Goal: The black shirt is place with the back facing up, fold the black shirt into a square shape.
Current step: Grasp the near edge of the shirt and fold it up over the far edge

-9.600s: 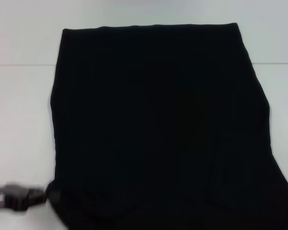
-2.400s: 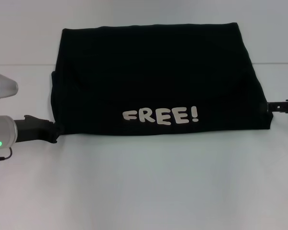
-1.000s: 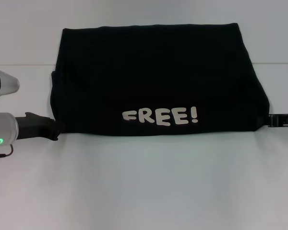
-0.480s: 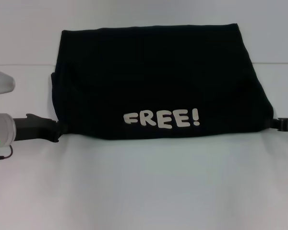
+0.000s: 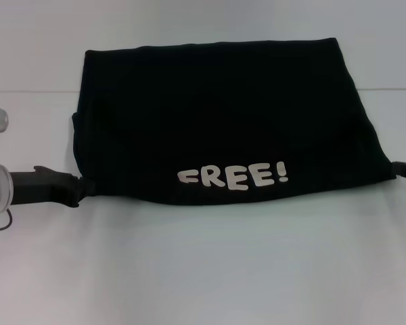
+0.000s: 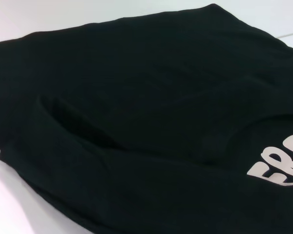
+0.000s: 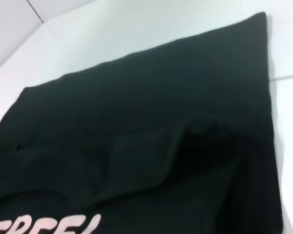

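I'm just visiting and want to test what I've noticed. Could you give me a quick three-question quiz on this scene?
1. True or false: the black shirt lies folded on the white table.
2. What word shows in white lettering?
3. Where is the left gripper? A) at the shirt's near left corner B) above its middle C) out of sight

Key: 1 true; 2 FREE!; 3 A. The right gripper sits at the near right corner.

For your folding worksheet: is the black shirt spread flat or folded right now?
Folded. The black shirt lies doubled over, its "FREE!" lettering facing up along the near edge.
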### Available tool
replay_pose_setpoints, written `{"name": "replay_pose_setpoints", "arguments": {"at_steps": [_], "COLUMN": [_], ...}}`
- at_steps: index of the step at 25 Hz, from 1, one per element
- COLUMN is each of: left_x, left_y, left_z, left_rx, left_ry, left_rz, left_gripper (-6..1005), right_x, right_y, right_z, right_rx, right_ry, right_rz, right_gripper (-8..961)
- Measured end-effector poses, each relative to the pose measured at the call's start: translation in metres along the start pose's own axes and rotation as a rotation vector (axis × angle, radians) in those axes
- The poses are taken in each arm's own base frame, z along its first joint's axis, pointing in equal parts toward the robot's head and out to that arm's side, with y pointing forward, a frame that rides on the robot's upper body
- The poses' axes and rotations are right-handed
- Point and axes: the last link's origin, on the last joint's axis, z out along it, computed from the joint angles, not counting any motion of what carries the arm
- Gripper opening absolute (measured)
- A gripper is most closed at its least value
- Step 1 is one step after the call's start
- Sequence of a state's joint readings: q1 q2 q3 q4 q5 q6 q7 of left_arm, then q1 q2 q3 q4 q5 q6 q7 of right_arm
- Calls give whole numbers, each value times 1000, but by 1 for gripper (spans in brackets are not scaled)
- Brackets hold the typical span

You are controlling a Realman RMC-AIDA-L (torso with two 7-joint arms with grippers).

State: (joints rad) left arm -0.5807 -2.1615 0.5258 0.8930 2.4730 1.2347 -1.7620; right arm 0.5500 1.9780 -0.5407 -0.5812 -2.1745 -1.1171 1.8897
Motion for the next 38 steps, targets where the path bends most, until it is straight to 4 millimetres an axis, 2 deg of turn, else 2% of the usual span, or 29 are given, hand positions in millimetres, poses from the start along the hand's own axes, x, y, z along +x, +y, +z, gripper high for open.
{"name": "replay_pose_setpoints", "arguments": {"at_steps": [8,16,21,27,33,38], "left_x": [1,1,3,4,2,2], "left_y": [0,-1,0,0,0,0], "left_z": [1,0,1,1,3,3], "left_rx": [3,6,3,3,1,1], "left_ry": [2,1,-1,1,-1,-2], "left_rz": [0,1,9,11,5,4], "left_gripper": [27,27,27,27,27,27], "right_x": [-12,-6,-3,-4,2,4], "right_y": [10,3,2,8,13,14], "right_z": [8,3,7,18,28,30], "right_rx": [-37,-6,17,28,33,32], "right_ry": [23,60,111,118,145,150], "right_rz": [-33,14,0,-19,-28,-29], "right_gripper": [110,287,307,475,464,458]}}
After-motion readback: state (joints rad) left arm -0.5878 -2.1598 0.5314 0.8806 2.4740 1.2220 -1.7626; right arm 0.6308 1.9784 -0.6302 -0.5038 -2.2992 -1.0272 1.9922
